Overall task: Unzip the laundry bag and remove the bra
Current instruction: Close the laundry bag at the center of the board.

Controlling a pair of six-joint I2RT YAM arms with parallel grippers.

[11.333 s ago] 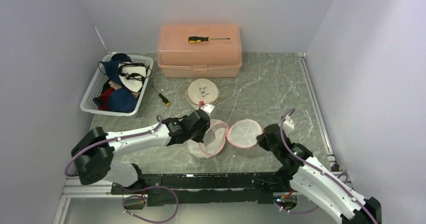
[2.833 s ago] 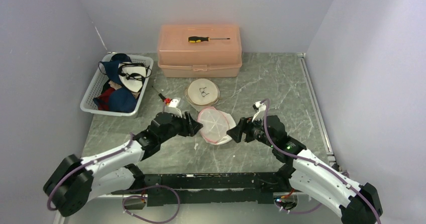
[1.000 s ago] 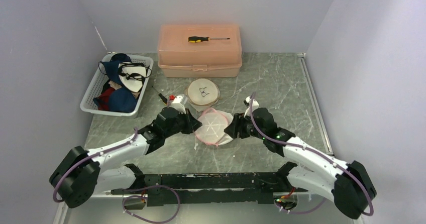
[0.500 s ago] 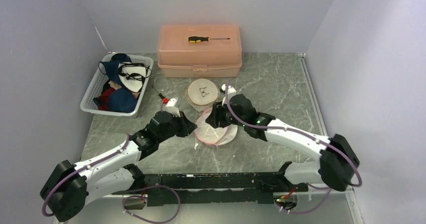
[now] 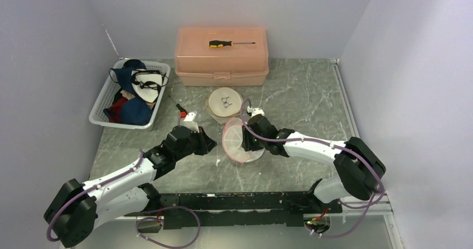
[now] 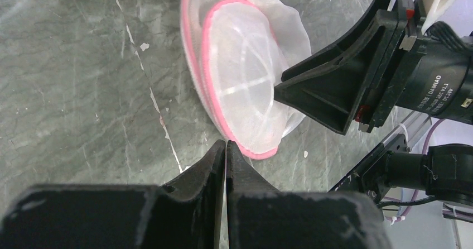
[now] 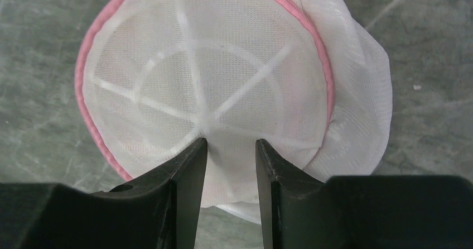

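The laundry bag point(image 5: 237, 140) is a white mesh dome with pink trim, lying on the marble table with its lid folded over it. In the right wrist view the laundry bag point(image 7: 201, 76) fills the frame, and my right gripper point(image 7: 230, 142) presses its parted fingertips against the mesh, with fabric between the jaws. Denser white fabric point(image 7: 357, 92) bulges out behind the dome; I cannot tell whether it is the bra. My left gripper point(image 6: 226, 143) is shut, its tips just short of the bag's pink rim point(image 6: 262, 151), and nothing shows between them.
A pink toolbox point(image 5: 221, 56) with a screwdriver point(image 5: 231, 43) on its lid stands at the back. A white basket point(image 5: 129, 92) of clothes sits at the back left. A round lidded basket stands just behind the bag, with a small screwdriver point(image 5: 181, 108) to its left.
My right gripper has swung left onto the bag and its jaws have widened. The bag's lid has gone from lying open to lying folded over the bag. The left arm has drawn back a little to the left and turned.
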